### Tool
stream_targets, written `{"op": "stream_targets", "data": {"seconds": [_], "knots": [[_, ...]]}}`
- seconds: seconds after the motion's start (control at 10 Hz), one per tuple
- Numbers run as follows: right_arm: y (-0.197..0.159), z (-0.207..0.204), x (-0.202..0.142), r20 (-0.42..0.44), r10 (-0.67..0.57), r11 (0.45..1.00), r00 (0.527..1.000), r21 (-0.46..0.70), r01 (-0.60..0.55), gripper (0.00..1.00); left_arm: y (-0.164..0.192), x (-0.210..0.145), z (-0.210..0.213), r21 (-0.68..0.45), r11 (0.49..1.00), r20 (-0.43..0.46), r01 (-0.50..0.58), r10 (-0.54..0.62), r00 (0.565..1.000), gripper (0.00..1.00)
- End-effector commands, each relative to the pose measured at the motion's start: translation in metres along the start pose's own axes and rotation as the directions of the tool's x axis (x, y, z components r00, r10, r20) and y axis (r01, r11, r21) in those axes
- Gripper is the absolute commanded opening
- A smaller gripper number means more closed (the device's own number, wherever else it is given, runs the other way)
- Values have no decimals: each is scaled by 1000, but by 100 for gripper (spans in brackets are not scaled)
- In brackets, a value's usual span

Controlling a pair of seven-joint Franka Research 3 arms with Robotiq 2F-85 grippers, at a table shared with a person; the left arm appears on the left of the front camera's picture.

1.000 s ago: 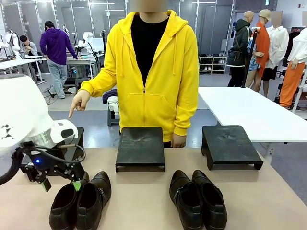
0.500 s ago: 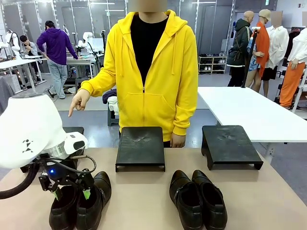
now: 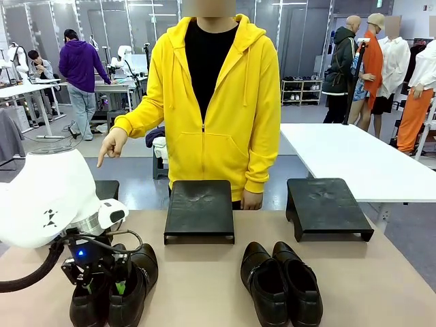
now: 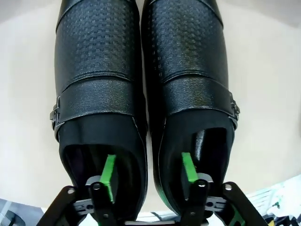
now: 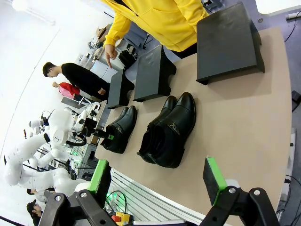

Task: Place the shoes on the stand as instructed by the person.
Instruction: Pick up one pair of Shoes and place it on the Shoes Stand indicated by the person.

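1. Four black dress shoes sit on the desk [image 3: 204, 289] as a left pair [image 3: 141, 264] and a right pair [image 3: 283, 283]. Behind them are three stands, middle stand [image 3: 199, 208] and right stand [image 3: 327, 204]. One person's hand [image 3: 111, 144] points down.
2. The left stand [image 3: 107, 189] is mostly hidden behind the left arm [image 3: 44, 201].
3. The left gripper [image 4: 148, 172] is lower than before, spread with one finger inside each left shoe. The right gripper [image 5: 156, 162] hangs wide and empty.

Leftmost stand [image 3: 109, 189] mostly hidden behind left arm [image 3: 41, 197], left pair of shoes [image 3: 142, 266] heels cut by bottom edge, right pair of shoes [image 3: 281, 285] likewise, left pair's toes cropped in left wrist view.

Bright even overhead light, wide-angle wrist distortion
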State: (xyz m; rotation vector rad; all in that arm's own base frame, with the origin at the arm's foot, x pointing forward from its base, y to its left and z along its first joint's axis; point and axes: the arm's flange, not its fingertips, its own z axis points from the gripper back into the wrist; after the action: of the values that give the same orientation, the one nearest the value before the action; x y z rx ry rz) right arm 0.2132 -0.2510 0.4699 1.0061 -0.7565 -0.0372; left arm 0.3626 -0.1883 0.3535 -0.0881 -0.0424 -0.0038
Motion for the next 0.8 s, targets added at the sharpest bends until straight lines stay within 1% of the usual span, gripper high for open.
{"op": "stream_targets", "data": {"seconds": [0.0,0.5,0.7], "knots": [[1,0,0,5,8,1000,1000,9,-8,100,6,-21,-11,38,999,24,-20,19,1000,0],[1,0,0,5,8,1000,1000,9,-8,100,0,-18,-6,75,997,43,-5,2,999,0],[1,0,0,5,8,1000,1000,9,-8,100,-2,-13,15,95,995,77,-1,-7,997,0]]}}
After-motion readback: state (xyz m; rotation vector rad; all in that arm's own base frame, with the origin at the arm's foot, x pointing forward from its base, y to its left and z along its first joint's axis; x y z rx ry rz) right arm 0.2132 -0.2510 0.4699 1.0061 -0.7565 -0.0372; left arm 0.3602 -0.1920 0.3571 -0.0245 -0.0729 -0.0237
